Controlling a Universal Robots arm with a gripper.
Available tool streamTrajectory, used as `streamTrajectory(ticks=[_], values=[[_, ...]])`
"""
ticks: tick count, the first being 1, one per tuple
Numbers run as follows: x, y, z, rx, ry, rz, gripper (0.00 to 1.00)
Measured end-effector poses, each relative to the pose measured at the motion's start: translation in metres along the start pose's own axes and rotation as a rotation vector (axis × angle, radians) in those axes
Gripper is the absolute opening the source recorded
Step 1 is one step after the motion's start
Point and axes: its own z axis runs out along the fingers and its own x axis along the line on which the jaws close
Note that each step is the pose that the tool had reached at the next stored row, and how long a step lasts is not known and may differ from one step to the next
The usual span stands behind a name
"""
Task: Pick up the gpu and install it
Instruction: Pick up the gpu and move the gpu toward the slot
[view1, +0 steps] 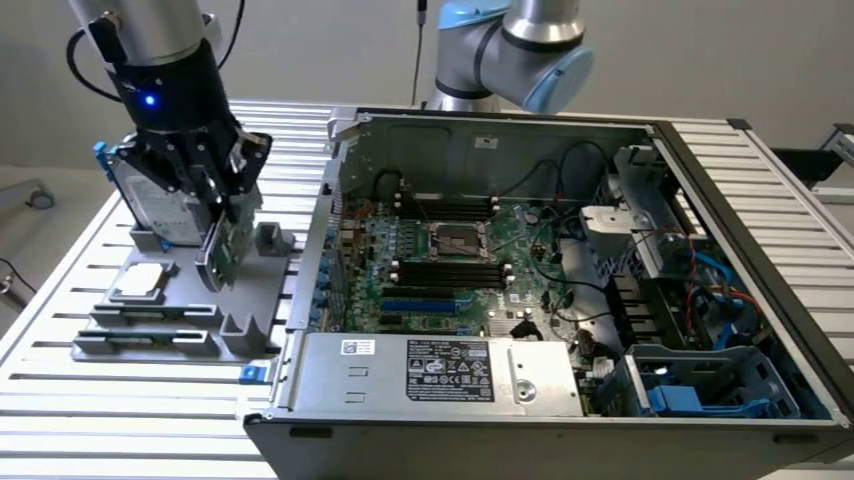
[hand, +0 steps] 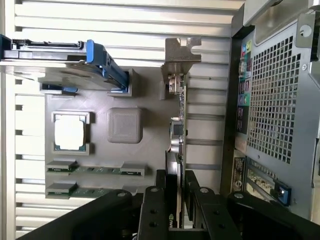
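Observation:
The gpu (view1: 219, 250) stands on edge over the grey parts tray (view1: 254, 335), at the exterior view's left, its green board facing the open computer case (view1: 534, 390). My gripper (view1: 214, 205) comes down on its upper edge. In the wrist view the gpu (hand: 179, 125) shows edge-on, with its metal end bracket (hand: 182, 50) at the far end. My gripper (hand: 176, 175) is shut on the card, one black finger (hand: 161, 182) pressed on each face. I cannot tell whether the card's lower edge still touches the tray.
The tray also holds a silver hard drive (view1: 140, 200) in a blue frame, a square processor chip (view1: 143, 282) and two memory sticks (view1: 150, 313). The case's motherboard (view1: 447, 250) has blue slots (view1: 416, 302) near its front. The case's rear grille (hand: 272, 100) is close beside the card.

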Motion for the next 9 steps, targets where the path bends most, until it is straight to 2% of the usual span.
streamTrajectory(ticks=[4,9], values=[[-0.005,-0.0002,-0.0184,0.0000,0.0002,0.000,0.27],[-0.019,-0.0012,-0.0411,-0.0001,0.0029,0.000,0.27]])
